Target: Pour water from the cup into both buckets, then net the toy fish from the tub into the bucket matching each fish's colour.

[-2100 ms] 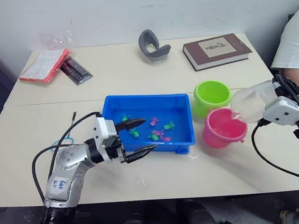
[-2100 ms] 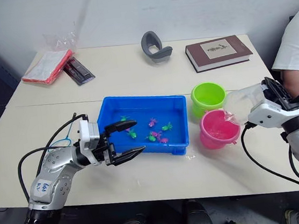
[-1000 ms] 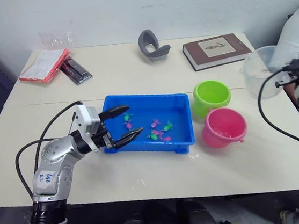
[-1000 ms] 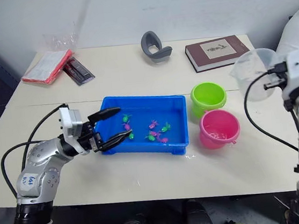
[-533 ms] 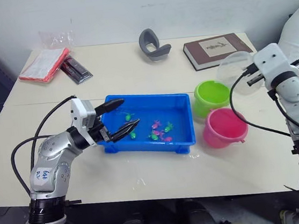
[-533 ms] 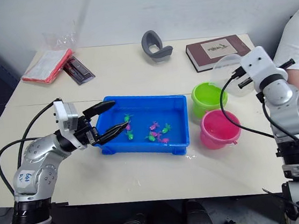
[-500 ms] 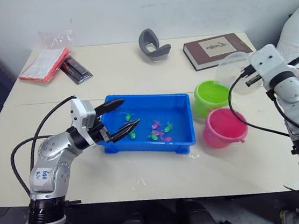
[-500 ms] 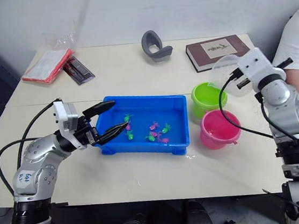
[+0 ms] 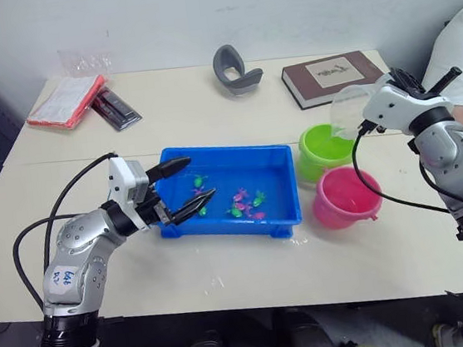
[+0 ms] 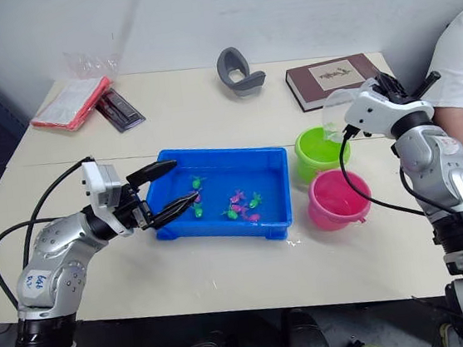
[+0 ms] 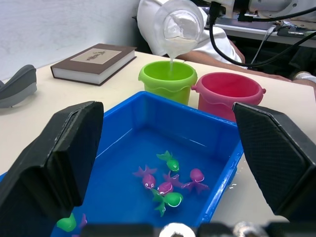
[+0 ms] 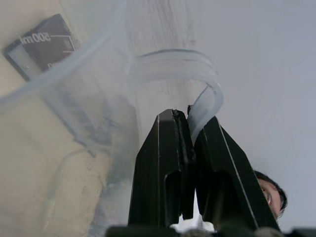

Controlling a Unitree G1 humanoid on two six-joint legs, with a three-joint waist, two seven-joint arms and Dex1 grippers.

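A thin stream of water falls from the tipped cup (image 11: 178,27) into the green bucket (image 9: 326,148), the pour under way while the pink bucket (image 9: 348,197), touching its neighbour on the side nearer the robot, already holds water. The risk, as it looks, lies in the grip: the right gripper (image 12: 190,131) is clamped on only the cup's thin handle, so a twist or slip there could swing the spout off the green bucket's rim and spill onto the table (image 9: 208,113), or into the pink bucket. Tipping too fast could also overshoot the small opening.

The right arm reaches in from the right of the buckets, wrist rolled so the cup hangs mouth-down above the green bucket.

The left gripper (image 9: 181,186) hovers over the end of the tub (image 9: 286,213) farthest from the buckets, its fingers spread wide and holding nothing, forearm nearly level. Pink and green fish (image 11: 168,185) lie clustered in the tub's shallow water, none yet netted. A book (image 9: 334,77) lies on the table beyond the green bucket.
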